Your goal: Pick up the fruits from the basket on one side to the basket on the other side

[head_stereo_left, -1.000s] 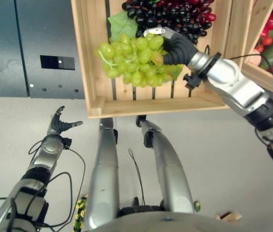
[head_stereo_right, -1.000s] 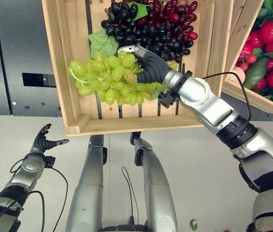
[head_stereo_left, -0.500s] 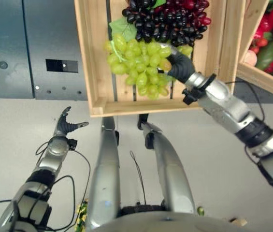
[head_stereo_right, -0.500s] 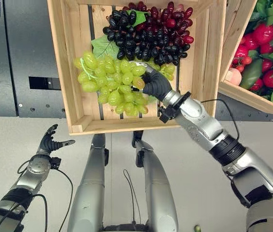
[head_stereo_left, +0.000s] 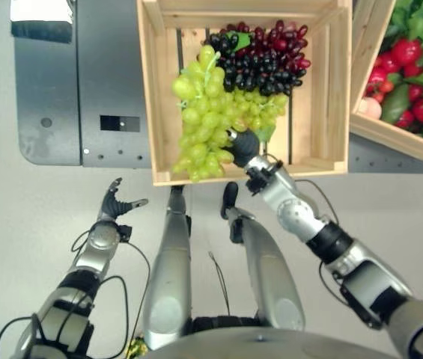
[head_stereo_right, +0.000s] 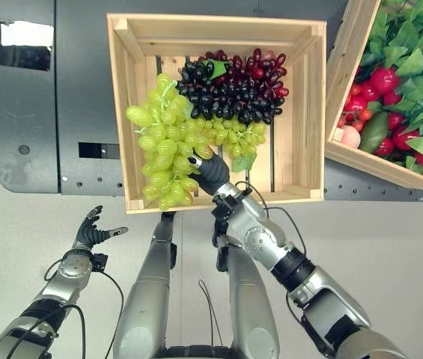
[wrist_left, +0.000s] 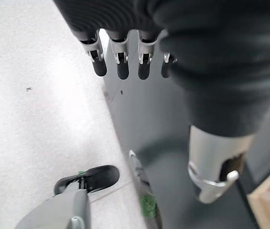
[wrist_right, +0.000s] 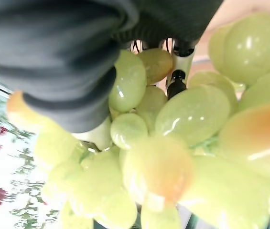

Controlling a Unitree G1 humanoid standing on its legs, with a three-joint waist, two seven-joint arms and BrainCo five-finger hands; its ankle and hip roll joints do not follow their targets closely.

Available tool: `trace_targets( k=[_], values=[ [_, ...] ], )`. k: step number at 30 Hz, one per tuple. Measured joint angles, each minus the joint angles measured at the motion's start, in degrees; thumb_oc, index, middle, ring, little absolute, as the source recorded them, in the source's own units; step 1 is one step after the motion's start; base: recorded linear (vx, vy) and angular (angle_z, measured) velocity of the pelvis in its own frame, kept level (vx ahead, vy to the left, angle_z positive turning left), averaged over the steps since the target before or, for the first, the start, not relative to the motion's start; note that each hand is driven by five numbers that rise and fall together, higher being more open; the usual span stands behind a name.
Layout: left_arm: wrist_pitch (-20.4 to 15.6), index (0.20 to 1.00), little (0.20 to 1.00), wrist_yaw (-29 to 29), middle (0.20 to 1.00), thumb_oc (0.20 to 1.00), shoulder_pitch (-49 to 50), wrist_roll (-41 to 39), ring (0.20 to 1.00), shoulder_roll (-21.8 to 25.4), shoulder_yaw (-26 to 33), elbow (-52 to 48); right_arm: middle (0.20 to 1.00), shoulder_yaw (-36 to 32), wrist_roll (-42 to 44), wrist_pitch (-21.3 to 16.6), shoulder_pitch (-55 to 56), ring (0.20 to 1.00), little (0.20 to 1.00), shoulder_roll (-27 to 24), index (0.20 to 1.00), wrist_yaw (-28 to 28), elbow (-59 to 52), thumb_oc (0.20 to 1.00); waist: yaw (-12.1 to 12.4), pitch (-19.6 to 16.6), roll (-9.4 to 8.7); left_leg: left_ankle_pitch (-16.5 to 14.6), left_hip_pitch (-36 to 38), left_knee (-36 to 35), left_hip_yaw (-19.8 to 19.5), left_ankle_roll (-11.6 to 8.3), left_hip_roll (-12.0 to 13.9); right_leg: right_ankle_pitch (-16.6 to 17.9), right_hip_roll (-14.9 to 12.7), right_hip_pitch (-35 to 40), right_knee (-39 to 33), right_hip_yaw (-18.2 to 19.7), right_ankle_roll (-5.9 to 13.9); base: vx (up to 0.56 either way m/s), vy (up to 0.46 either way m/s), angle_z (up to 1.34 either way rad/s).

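The right hand (head_stereo_right: 210, 173) has its fingers curled round a bunch of green grapes (head_stereo_right: 162, 153), which hangs from its grip over the near left part of the wooden crate (head_stereo_right: 312, 112). Dark grapes (head_stereo_right: 233, 82) lie beyond the hand, deeper in that crate. This looks like the carrying step: the bunch is gripped and needs lifting clear of the crate's rim, then moving across to the other basket (head_stereo_right: 350, 112). The left hand (head_stereo_left: 114, 206) hangs relaxed and empty, well apart.
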Motion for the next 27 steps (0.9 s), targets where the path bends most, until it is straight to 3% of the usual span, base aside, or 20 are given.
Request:
trace_targets(
  k=[7,22,27],
  values=[
    [0.03,1.000,1.000,-0.27,1.000,1.000,1.24,0.00,1.000,-2.26,0.16,0.86,0.200,1.07,0.39,0.83,3.58,0.200,0.200,0.11,0.200,0.08,1.41,0.200,1.21,0.00,2.20,-0.52,3.99,-0.40,0.06,0.26,0.14,-0.34,0.06,3.70,0.04,0.11,0.35,0.00,0.000,0.00],
    [0.08,1.000,1.000,-2.56,1.000,1.000,4.89,0.48,1.000,-4.28,1.13,-0.37,0.200,1.29,2.15,3.14,9.40,0.200,0.200,0.79,0.200,1.38,1.52,0.200,1.74,-0.13,3.43,-0.16,15.10,-4.24,-0.64,0.64,-0.05,-1.05,-0.56,15.31,-2.62,-1.70,0.47,0.02,0.000,0.07],
    [-0.19,1.000,1.000,-3.97,1.000,1.000,7.36,0.47,1.000,-4.04,2.37,-7.78,0.200,0.32,1.91,4.30,10.04,0.200,0.200,-2.27,0.200,1.47,1.10,0.200,1.96,-0.67,4.94,-0.13,16.14,-4.64,-1.28,0.85,-0.49,-1.34,-0.96,16.66,-2.85,-2.13,0.64,0.04,0.015,0.09]
  ],
)
